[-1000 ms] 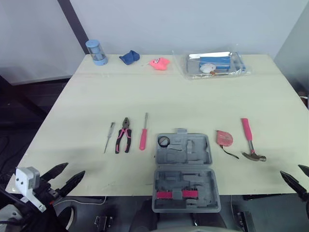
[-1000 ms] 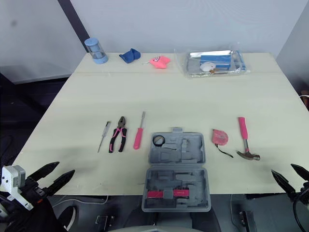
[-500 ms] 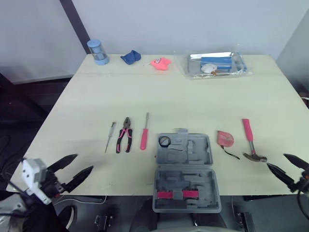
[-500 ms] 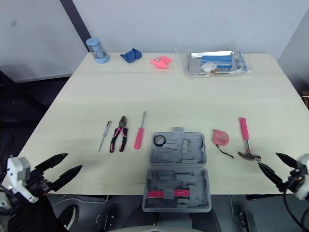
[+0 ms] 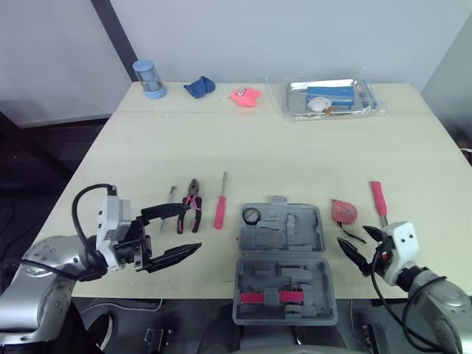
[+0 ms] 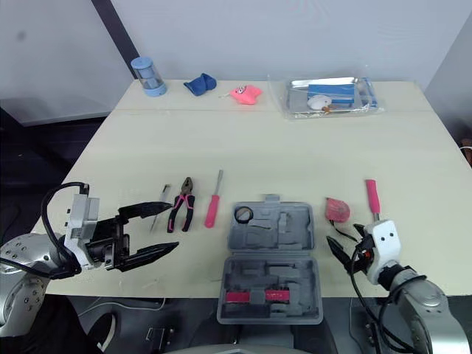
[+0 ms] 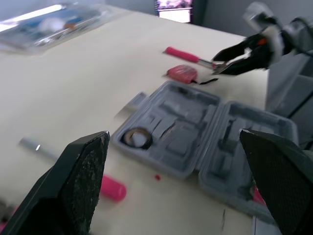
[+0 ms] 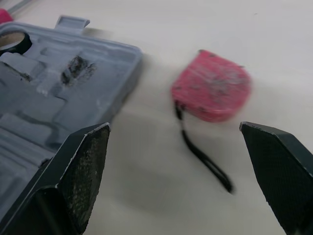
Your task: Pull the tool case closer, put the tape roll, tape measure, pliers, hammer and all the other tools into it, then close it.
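A pink screwdriver lies between the spread left tool [image 5: 193,228] and the tool case [image 5: 280,236]; pliers [image 5: 191,214] sit beside one finger. Before the spread right tool [image 5: 352,236]: tape measure [image 5: 344,212], hammer [image 5: 378,199] alongside.

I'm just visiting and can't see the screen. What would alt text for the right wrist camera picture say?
The right gripper, its two black fingers spread open, points at a red tape measure lying on the pale table, its black strap trailing toward the gripper. Beside it sits the open grey tool case, a tape roll in one corner pocket.
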Tool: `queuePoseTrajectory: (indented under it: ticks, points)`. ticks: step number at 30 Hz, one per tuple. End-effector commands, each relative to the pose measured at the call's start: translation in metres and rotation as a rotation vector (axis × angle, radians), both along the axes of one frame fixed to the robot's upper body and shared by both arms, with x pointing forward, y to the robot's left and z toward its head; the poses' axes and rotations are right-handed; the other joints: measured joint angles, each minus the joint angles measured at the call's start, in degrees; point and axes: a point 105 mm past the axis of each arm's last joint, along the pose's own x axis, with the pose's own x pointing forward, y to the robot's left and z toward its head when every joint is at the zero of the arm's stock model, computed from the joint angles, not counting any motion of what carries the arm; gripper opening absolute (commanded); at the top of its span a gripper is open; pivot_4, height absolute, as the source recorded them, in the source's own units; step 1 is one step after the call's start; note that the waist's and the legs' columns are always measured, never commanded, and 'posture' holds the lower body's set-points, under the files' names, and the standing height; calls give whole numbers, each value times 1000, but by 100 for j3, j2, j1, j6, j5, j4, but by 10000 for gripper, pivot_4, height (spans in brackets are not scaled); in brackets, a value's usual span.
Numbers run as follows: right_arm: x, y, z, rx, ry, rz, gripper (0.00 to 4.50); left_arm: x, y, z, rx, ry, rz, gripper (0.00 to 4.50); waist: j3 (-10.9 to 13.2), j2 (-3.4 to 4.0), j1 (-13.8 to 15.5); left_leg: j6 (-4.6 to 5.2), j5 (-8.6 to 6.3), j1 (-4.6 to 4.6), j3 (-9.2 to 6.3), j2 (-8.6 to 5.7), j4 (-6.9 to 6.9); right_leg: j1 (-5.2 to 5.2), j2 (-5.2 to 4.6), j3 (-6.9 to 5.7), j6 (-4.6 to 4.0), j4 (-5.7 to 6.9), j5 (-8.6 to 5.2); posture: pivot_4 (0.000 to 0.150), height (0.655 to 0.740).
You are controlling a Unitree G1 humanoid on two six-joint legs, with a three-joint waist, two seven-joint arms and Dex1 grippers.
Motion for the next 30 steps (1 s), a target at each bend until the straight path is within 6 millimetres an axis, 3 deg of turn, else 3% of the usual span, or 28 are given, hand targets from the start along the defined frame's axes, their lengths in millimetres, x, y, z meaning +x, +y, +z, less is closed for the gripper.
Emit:
queuePoseTrajectory:
  ticks: [1,8,11,12,19,23,26,28,30]
  points:
    - [10,12,-6,0,18,-54,44679,-3,-18,16,15,-50,-103,45000,0,0,-6,0,0,0,-2,1,1,-1,2,-1,-1,1,0,1500,7400]
    - [21,17,-16,33,32,-104,44679,-2,-28,26,15,-70,-144,45000,2,4,-8,0,0,-1,-1,1,0,-2,2,-1,-1,0,0,1500,7400]
    - [23,18,-19,31,40,-115,37800,-1,-28,28,16,-74,-146,45000,2,4,-9,0,0,0,-1,2,0,-2,2,-1,-1,2,0,1500,7400]
    - [24,17,-20,25,41,-122,32816,-1,-28,28,16,-73,-145,45000,2,4,-10,0,0,0,-1,2,0,-2,2,-1,-1,2,0,1500,7400]
    - [27,14,-23,18,44,-152,32816,1,-27,28,19,-75,-137,45000,1,3,-12,0,0,0,-1,2,0,-2,2,-1,-1,2,0,1500,7400]
    - [28,11,-23,26,44,-174,21628,2,-28,28,16,-79,-136,45000,1,3,-14,0,0,1,-1,2,0,-2,2,-1,-1,3,0,1500,7400]
    - [28,9,-23,23,44,-183,4961,2,-28,29,12,-81,-137,45000,1,3,-15,0,0,0,-1,2,0,-2,2,-1,-1,3,0,1500,7400]
    - [28,9,-23,22,44,-185,370,2,-29,29,8,-83,-139,45000,1,3,-14,0,0,0,-1,2,0,-2,2,-1,-1,3,0,1500,7400]
    - [27,9,-23,20,44,-182,370,2,-29,29,5,-84,-140,45000,1,3,-12,0,0,0,-1,2,0,-2,2,-1,-1,3,0,1500,7400]
